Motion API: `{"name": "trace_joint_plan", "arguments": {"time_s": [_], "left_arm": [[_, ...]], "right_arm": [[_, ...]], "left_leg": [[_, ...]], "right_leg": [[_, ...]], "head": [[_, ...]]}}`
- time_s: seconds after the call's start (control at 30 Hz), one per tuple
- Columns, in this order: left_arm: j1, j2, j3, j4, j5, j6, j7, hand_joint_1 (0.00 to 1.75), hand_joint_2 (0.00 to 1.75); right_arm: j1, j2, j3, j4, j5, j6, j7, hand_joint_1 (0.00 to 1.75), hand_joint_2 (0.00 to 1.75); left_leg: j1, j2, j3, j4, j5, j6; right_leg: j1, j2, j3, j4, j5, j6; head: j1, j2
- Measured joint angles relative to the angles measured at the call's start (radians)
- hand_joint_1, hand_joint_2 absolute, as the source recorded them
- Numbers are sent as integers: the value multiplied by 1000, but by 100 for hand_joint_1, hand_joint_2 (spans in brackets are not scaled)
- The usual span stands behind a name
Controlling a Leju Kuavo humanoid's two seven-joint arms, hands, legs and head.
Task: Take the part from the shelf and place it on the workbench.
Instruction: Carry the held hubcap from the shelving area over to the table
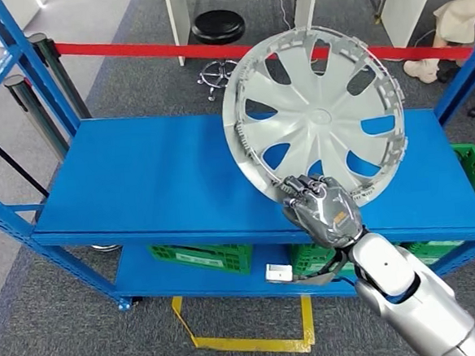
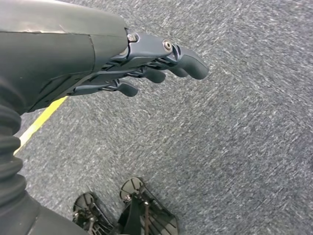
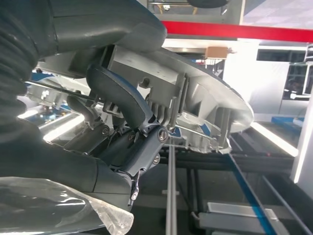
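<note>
**Wheel cover held by its lower rim, tilted above the shelf**

Our right hand (image 1: 324, 209) grips the silver wheel cover (image 1: 315, 115) at the lowest part of its rim, so nearly the whole disc stands up and away from the hand, over the blue shelf (image 1: 161, 175). The cover is tilted, its spoked face turned toward our head camera, and we judge it clear of the shelf top, though the bottom edge sits close to the surface. In the right wrist view the thumb (image 3: 118, 98) presses over the ribbed inner rim of the cover (image 3: 191, 93), with the darker fingers underneath.

Our left hand (image 2: 147, 68) hangs over the grey carpet with its fingers loosely apart and nothing in them, well apart from the part, so the carry falls to the right arm alone.

Since the grip is at the edge, the weight lies far out from the hand, and we expect the disc to want to swing or slip as we turn. We cannot tell from here which way the desk lies. Things to clear: the blue upright (image 1: 462, 77) beside the cover's far edge, the red barrier tape (image 1: 152, 49) behind, and a seated person (image 1: 452, 28) beyond the tape. Green crates (image 1: 204, 258) sit on the lower tier, below our path.
</note>
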Motion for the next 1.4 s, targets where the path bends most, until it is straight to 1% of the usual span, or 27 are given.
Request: {"name": "trace_joint_plan", "arguments": {"time_s": [0.1, 0.17, 0.23, 0.27, 0.3, 0.33, 0.37, 0.43, 0.5, 0.53, 0.6, 0.63, 0.67, 0.73, 0.77, 0.8, 0.87, 0.93, 1.0, 1.03, 1.1, 1.13, 1.2, 1.27, 1.3, 1.37, 1.4], "left_arm": [[2, 1, 0, 0, 0, 1, 0, 0, 175], [4, 1, 0, 0, -1, 3, -1, 0, 175], [4, 1, 0, 0, -1, 4, -2, 0, 175], [4, 1, 0, 0, -2, 4, -2, 0, 175], [3, 1, 0, 0, -2, 4, -2, 0, 175], [3, 2, 0, 0, -2, 4, -2, 0, 175], [3, 2, 0, 0, -2, 4, -2, 0, 175], [2, 3, 0, 0, -2, 4, -2, 0, 175], [0, 4, 0, 0, -3, 4, -2, 0, 175], [-1, 5, 0, 0, -4, 4, -1, 0, 175], [0, 5, 0, 0, -5, 5, -1, 0, 175], [1, 5, 0, 0, -5, 5, -1, 0, 175], [0, 5, 0, 0, -5, 5, -1, 0, 175], [0, 4, 0, 0, -5, 5, -1, 0, 175], [0, 4, 0, 0, -5, 4, -1, 0, 175], [0, 4, 0, 0, -5, 4, -1, 0, 175], [0, 4, 0, 0, -6, 3, -1, 0, 175], [0, 4, 0, 1, -6, 2, -1, 0, 175], [0, 4, 0, 1, -6, 1, -1, 0, 175], [0, 4, 0, 1, -6, 1, -1, 0, 175], [2, 5, 0, 1, -6, 1, -1, 0, 175], [3, 6, 0, 1, -6, 2, -1, 0, 175], [5, 7, 0, 1, -6, 3, -1, 0, 175], [5, 7, 0, 1, -7, 3, -1, 0, 175], [4, 7, 0, 1, -8, 3, -1, 0, 175], [3, 7, 0, 2, -9, 3, -1, 0, 175], [3, 7, 0, 2, -10, 3, 0, 0, 175]], "right_arm": [[0, 0, 4, 0, -3, 0, 0, 175, 175], [-1, 0, 6, 0, -4, 0, 1, 175, 175], [1, 0, 7, 0, -4, 1, 3, 175, 175], [3, 0, 8, 1, -4, 1, 3, 175, 175], [4, 0, 10, 1, -4, 1, 3, 175, 175], [5, 0, 10, 1, -4, 0, 3, 175, 175], [7, 0, 11, 0, -4, 0, 4, 175, 175], [9, 0, 11, 0, -5, 0, 4, 175, 175], [12, 0, 12, 0, -5, 0, 4, 175, 175], [13, 0, 12, 0, -5, -1, 4, 175, 175], [17, -1, 12, 0, -5, -1, 5, 175, 175], [19, -2, 12, 0, -6, -1, 5, 175, 175], [20, -3, 12, 0, -6, -1, 5, 175, 175], [22, -3, 12, 0, -6, -1, 5, 175, 175], [24, -4, 12, 0, -6, -1, 5, 175, 175], [26, -4, 12, 0, -7, -1, 5, 175, 175], [32, -4, 12, 0, -8, -1, 6, 175, 175], [34, -4, 12, -1, -11, -1, 7, 175, 175], [35, -4, 11, -4, -12, -2, 8, 175, 175], [35, -4, 11, -5, -13, -2, 9, 175, 175], [38, -4, 11, -6, -12, -2, 9, 175, 175], [39, -4, 11, -6, -12, -3, 8, 175, 175], [39, -4, 11, -6, -13, -3, 8, 175, 175], [41, -4, 11, -6, -13, -3, 8, 175, 175], [42, -4, 10, -7, -14, -3, 8, 175, 175], [44, -4, 10, -7, -15, -4, 7, 175, 175], [44, -4, 10, -7, -15, -4, 6, 175, 175]], "left_leg": [[1, -1, -8, 2, 8, -16], [3, -2, -23, 51, -58, -28], [5, -2, -46, 173, -163, -36], [5, -2, -53, 235, -195, -38], [5, -2, -49, 275, -204, -37], [5, -2, -32, 281, -192, -34], [4, -2, 2, 249, -168, -30], [1, -3, 100, 113, -137, -14], [-4, -3, 166, 2, -143, -2], [-7, -3, 175, -19, -148, 1], [-9, -1, 168, -33, -131, 9], [-8, 1, 161, -38, -120, 16], [-6, 2, 152, -43, -106, 21], [-5, 4, 123, -42, -83, 29], [-5, 4, 107, -40, -71, 29], [-5, 4, 91, -39, -60, 28], [-4, 4, 58, -33, -39, 24], [-3, 4, 29, -24, -20, 17], [-6, 3, 9, -12, -5, 7], [-7, 3, 4, -8, 4, 2], [-7, 2, -4, -7, 20, -8], [-6, 2, -10, 0, 10, -13], [-2, 0, -29, 60, -70, -25], [1, 0, -47, 184, -178, -34], [2, 0, -50, 243, -205, -36], [2, 0, -23, 279, -188, -33], [1, 0, 13, 245, -162, -26]], "right_leg": [[0, -2, -16, -5, 15, -23], [-3, -5, -31, -6, 36, -40], [-1, -6, -53, -4, 56, -46], [0, -6, -66, -2, 66, -46], [1, -6, -80, 0, 75, -46], [2, -7, -93, 3, 83, -46], [4, -6, -106, 5, 91, -45], [8, -6, -123, 8, 105, -42], [9, -6, -132, 8, 120, -32], [7, -7, -136, 7, 128, -25], [3, -6, -141, 5, 136, -11], [2, -5, -149, 14, 120, -5], [2, -3, -161, 43, 84, -1], [0, -2, -194, 154, -15, 6], [-1, -3, -207, 221, -52, 9], [-1, -3, -212, 271, -66, 12], [-2, -3, -179, 280, -28, 15], [-4, -3, -85, 162, 19, 17], [-2, -1, 8, 26, 5, 10], [0, 0, 29, -10, -9, 4], [1, -2, 19, -18, -6, -15], [0, -4, 7, -16, 3, -25], [-2, -8, -14, -15, 27, -43], [1, -8, -41, -13, 54, -50], [2, -8, -59, -10, 67, -50], [6, -8, -95, -3, 90, -50], [9, -7, -112, 1, 100, -49]], "head": [[1, 0], [-2, 0], [-5, 0], [-5, 0], [-5, 0], [-5, 0], [-6, 0], [-5, 0], [-5, 0], [-5, 0], [-5, 0], [-4, 0], [-3, 0], [-1, 0], [-1, 0], [-1, 0], [-1, 0], [-1, 0], [-2, 0], [-2, 0], [-3, 0], [-4, 0], [-6, 0], [-8, 0], [-8, 0], [-9, 0], [-9, 0]]}}
